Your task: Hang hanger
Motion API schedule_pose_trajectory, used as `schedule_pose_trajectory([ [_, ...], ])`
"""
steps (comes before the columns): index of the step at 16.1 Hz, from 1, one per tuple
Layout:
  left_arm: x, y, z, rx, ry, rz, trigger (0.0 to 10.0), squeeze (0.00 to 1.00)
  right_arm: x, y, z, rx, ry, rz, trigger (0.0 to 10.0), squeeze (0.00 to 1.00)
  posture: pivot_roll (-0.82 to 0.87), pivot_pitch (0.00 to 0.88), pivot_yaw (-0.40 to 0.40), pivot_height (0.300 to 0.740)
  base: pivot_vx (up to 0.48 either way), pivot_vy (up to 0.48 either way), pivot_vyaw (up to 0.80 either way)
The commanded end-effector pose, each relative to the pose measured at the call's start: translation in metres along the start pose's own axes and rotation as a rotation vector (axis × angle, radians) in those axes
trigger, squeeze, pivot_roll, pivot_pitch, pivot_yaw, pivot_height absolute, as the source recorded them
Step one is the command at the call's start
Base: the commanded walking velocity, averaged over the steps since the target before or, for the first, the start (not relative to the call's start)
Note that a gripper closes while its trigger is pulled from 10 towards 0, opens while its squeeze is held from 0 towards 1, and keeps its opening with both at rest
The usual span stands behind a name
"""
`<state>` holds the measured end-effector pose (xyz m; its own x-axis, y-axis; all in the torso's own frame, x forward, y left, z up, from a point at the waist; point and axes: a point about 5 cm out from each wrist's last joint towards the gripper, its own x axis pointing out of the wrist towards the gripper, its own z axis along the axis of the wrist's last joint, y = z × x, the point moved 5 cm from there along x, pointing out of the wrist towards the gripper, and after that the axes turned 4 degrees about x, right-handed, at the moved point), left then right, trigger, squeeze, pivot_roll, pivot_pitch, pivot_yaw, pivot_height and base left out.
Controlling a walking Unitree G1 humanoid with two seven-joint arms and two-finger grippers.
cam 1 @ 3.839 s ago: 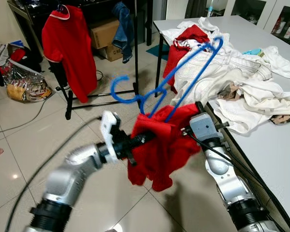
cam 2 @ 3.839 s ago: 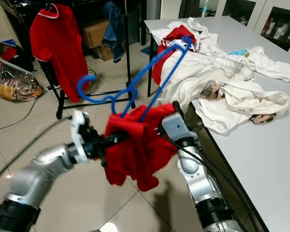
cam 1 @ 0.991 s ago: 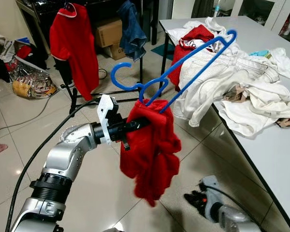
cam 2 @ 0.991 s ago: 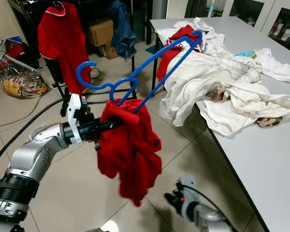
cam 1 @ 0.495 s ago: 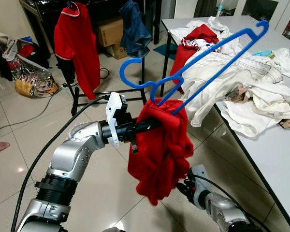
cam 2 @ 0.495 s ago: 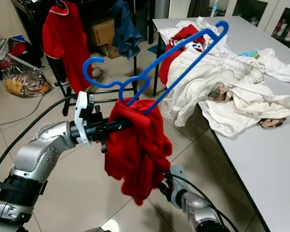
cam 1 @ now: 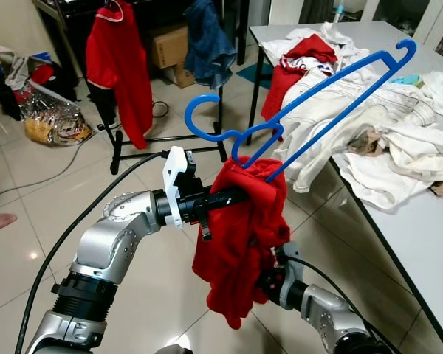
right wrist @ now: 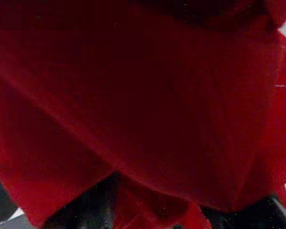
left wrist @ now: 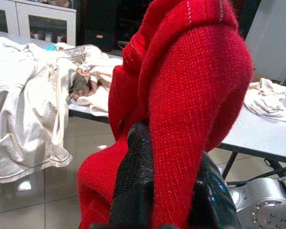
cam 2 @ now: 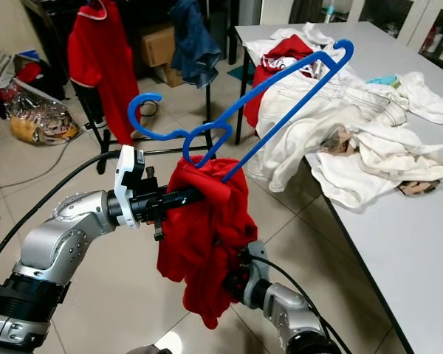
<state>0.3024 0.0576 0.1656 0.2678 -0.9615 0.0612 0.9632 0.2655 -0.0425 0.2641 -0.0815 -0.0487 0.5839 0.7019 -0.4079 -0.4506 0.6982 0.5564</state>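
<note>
We are standing on a tiled floor (cam 1: pixel 29 199) beside a white table (cam 1: pixel 421 243) that is carrying a heap of pale clothes (cam 1: pixel 369 125). Behind, a dark rack (cam 1: pixel 114 144) is holding a red shirt (cam 1: pixel 118 66) and a denim piece (cam 1: pixel 207 40); a cardboard box (cam 1: pixel 166 46) and a crinkled bag (cam 1: pixel 48 125) are sitting near its feet.

In front of us a red sweater (cam 1: pixel 244 236) is hanging bunched over our left gripper (cam 1: pixel 232 198), whose black fingers (left wrist: pixel 133 181) are reaching sideways under the cloth — the wrist view is showing the knit draped over them, so they are closing on it. The blue hanger (cam 1: pixel 303 103) is sticking up out of the top of the sweater, tilting, its hook (cam 1: pixel 199 118) pointing toward the rack and its far end over the table.

Our right gripper (cam 2: pixel 232 280) is sitting low, pressing against the lower folds of the sweater from the table side. Its wrist view is showing red cloth close up, and we cannot tell whether its fingers are open or closed.
</note>
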Motion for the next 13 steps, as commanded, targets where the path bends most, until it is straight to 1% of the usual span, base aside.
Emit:
schedule_pose_trajectory([
  [1,0.005,-0.003,0.011,0.027,-0.027,-0.027,10.0,0.0,0.003,0.008,0.0,-0.03,0.011,0.039,10.0,1.0,-0.09,0.0,0.038,0.74,0.0,0.0,0.0],
  [2,0.006,-0.003,0.011,0.026,-0.028,-0.029,10.0,0.0,0.004,0.01,0.0,-0.042,0.018,0.049,10.0,1.0,-0.09,0.0,0.037,0.74,0.0,0.0,0.0],
  [3,0.007,-0.004,0.012,0.026,-0.03,-0.033,10.0,0.0,0.005,0.011,0.0,-0.06,0.027,0.057,10.0,0.92,-0.09,0.0,0.038,0.74,0.0,0.0,0.0],
  [4,0.008,-0.004,0.012,0.026,-0.031,-0.035,10.0,0.0,0.006,0.012,0.001,-0.068,0.029,0.057,10.0,0.62,-0.09,0.0,0.038,0.74,0.0,0.0,0.0],
  [5,0.009,-0.005,0.011,0.024,-0.032,-0.039,10.0,0.0,0.007,0.014,0.004,-0.074,0.026,0.066,10.0,0.0,-0.09,0.0,0.037,0.74,0.0,0.0,0.0],
  [7,0.011,-0.006,0.011,0.022,-0.033,-0.044,10.0,0.0,0.009,0.021,0.01,-0.066,0.006,0.112,10.0,0.0,-0.09,0.0,0.038,0.74,0.0,0.0,0.0],
  [8,0.011,-0.007,0.011,0.021,-0.032,-0.044,10.0,0.0,0.009,0.027,0.014,-0.045,-0.022,0.16,0.0,0.0,-0.09,0.0,0.038,0.74,0.0,0.0,0.0],
  [10,0.008,-0.005,0.009,0.019,-0.025,-0.036,10.0,0.0,0.005,0.04,0.018,0.032,-0.06,0.263,0.0,0.0,-0.09,0.0,0.038,0.74,0.0,0.0,0.0],
  [13,0.004,-0.003,0.007,0.017,-0.015,-0.025,10.0,0.0,-0.001,0.041,0.023,0.088,-0.097,0.299,0.0,0.0,-0.09,0.0,0.041,0.74,0.0,0.0,0.0],
])
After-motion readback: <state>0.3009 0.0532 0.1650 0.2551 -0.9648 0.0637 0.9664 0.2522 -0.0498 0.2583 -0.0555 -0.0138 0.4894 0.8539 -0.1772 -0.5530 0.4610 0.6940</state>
